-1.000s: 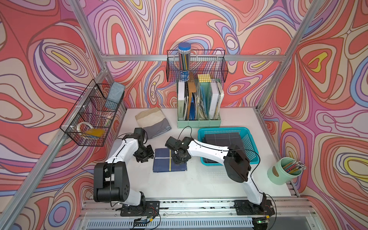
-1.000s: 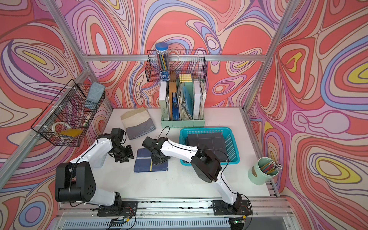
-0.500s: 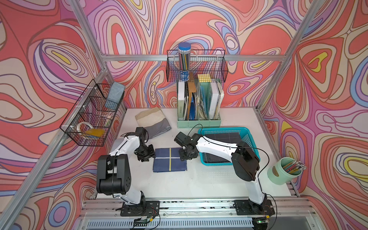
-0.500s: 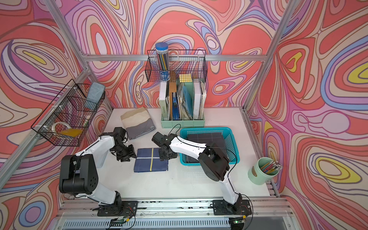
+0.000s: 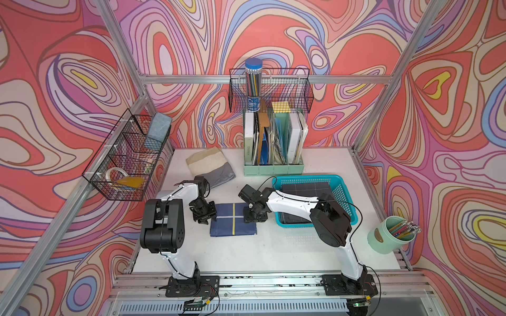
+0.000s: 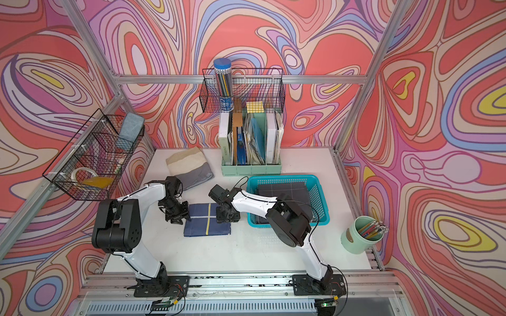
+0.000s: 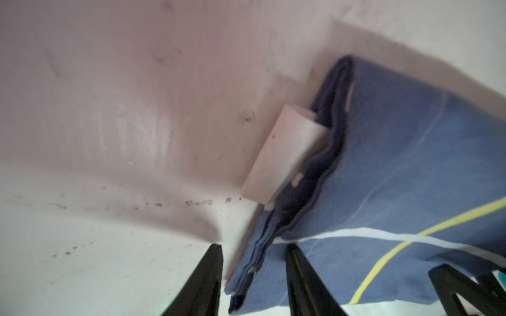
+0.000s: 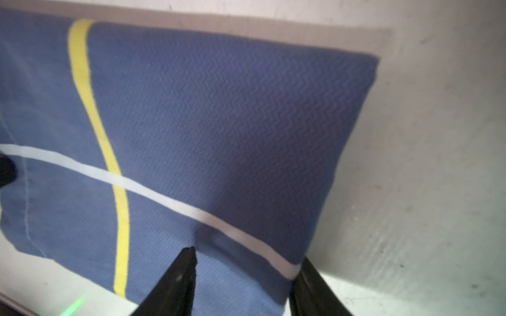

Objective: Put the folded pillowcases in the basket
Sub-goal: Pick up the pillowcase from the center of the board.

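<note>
Left gripper (image 5: 209,217), jaws partly apart and holding nothing, straddles the left edge of the folded pillowcase (image 5: 232,224). One finger (image 7: 304,284) rests on the cloth and the other stands beside it on the table (image 5: 260,254). Right gripper (image 5: 250,219), also partly open, straddles the opposite edge. The blue pillowcase lies flat between them, its longer side running gripper to gripper and its yellow stripe crossing front to back. Just to its right, the turquoise basket (image 5: 306,178) holds a dark folded cloth (image 5: 304,188).
</note>
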You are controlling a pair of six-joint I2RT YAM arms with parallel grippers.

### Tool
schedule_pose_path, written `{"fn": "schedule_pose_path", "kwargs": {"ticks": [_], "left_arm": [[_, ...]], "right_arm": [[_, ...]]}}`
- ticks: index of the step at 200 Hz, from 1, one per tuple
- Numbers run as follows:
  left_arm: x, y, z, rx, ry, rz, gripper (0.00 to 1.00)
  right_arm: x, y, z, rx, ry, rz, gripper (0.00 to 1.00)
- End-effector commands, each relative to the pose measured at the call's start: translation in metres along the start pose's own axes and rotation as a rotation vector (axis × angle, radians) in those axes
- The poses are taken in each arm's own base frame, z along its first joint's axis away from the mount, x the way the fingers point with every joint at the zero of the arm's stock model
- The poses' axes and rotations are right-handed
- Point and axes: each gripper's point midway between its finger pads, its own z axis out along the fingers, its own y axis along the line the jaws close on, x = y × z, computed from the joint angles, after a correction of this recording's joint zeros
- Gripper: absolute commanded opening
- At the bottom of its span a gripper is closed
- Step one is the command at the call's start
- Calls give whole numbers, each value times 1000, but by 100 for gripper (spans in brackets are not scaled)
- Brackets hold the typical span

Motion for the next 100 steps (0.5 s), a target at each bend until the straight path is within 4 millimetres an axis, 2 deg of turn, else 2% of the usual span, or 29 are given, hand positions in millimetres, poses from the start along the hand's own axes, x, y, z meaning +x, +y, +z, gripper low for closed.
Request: {"fn": "schedule_pose_path", "kwargs": {"ticks": [1, 19, 37, 73, 100], "left_arm": [[11, 4, 5, -91, 42, 48, 41], [16, 1, 9, -105, 58, 62, 42], [14, 2, 11, -113, 62, 59, 41], [17, 4, 18, -135, 88, 58, 30], [20, 4, 26, -137, 121, 55, 16]], "right_arm": [[16, -11, 14, 16, 51, 31, 54], [16, -16, 7, 42, 37, 18, 54], [18, -21, 11, 50, 55, 17, 51], [23, -15, 25, 2, 77, 10, 30], [21, -9, 28, -26, 81, -3, 17]]}}
